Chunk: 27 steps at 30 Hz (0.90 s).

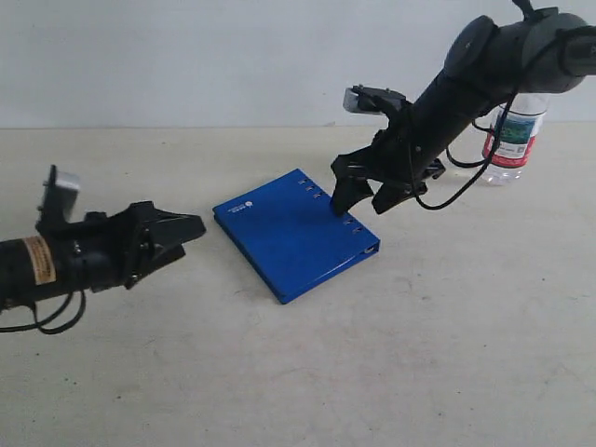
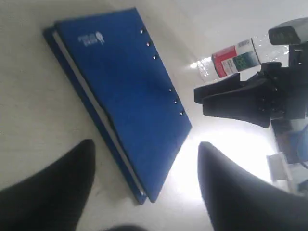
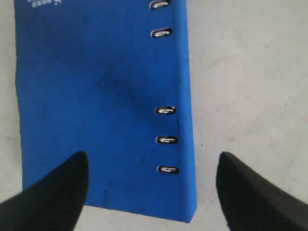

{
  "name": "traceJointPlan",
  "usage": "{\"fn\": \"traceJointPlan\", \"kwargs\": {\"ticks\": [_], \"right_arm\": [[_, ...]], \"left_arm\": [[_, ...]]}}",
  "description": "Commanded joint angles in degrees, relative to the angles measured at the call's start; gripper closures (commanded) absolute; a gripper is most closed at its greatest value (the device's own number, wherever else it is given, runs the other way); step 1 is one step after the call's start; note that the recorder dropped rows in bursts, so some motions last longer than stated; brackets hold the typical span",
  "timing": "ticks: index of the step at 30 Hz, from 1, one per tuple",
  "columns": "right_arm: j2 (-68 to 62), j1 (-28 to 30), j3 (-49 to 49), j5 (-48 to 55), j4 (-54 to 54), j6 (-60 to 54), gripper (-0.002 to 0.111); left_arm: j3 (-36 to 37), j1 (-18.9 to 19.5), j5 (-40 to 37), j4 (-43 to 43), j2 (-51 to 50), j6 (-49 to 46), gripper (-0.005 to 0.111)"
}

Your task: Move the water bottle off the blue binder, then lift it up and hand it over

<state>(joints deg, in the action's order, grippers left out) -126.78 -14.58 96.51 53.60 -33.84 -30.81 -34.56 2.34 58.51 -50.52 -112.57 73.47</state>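
Clearance seems done, water bottle (image 1: 510, 140) at two o'clock of blue binder (image 1: 284, 237); spread left gripper must next pinch binder's edge.

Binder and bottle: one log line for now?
bottle: upright, off binder | right gripper: open over binder edge | left gripper: open, empty

Left of the blue binder (image 1: 293, 233), a matte black tubular arm carries a tan label (image 1: 37, 261), a pale grey camera block (image 1: 61, 191) and a thin black cable (image 1: 47, 321), and ends in the left pincer (image 1: 186, 240) with tapered, wedge-shaped black fingers. Right of the binder, a dark grey arm with a rounded joint (image 1: 475, 42), a silvery camera housing (image 1: 361, 98) and loose black wires (image 1: 466, 183) ends in a matching right pincer (image 1: 361, 207).
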Motion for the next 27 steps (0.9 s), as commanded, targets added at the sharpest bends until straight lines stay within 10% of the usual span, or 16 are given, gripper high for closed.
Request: {"fn": "traceJointPlan", "kwargs": {"ticks": [1, 11, 27], "right_arm": [[0.5, 0.7, 0.2, -4.9, 0.3, -0.7, 0.037], [-4.3, 8.4, 7.2, 4.9, -10.6, 1.9, 0.037], [-12.0, 11.2, 8.8, 14.5, -24.3, -17.2, 0.037]], "left_arm": [[-6.9, -2.5, 7.6, 0.5, -9.6, 6.1, 0.045], [-23.7, -8.4, -1.8, -8.7, -15.9, 13.8, 0.054], [-28.0, -11.5, -29.4, -39.9, -8.3, 24.7, 0.059]]}}
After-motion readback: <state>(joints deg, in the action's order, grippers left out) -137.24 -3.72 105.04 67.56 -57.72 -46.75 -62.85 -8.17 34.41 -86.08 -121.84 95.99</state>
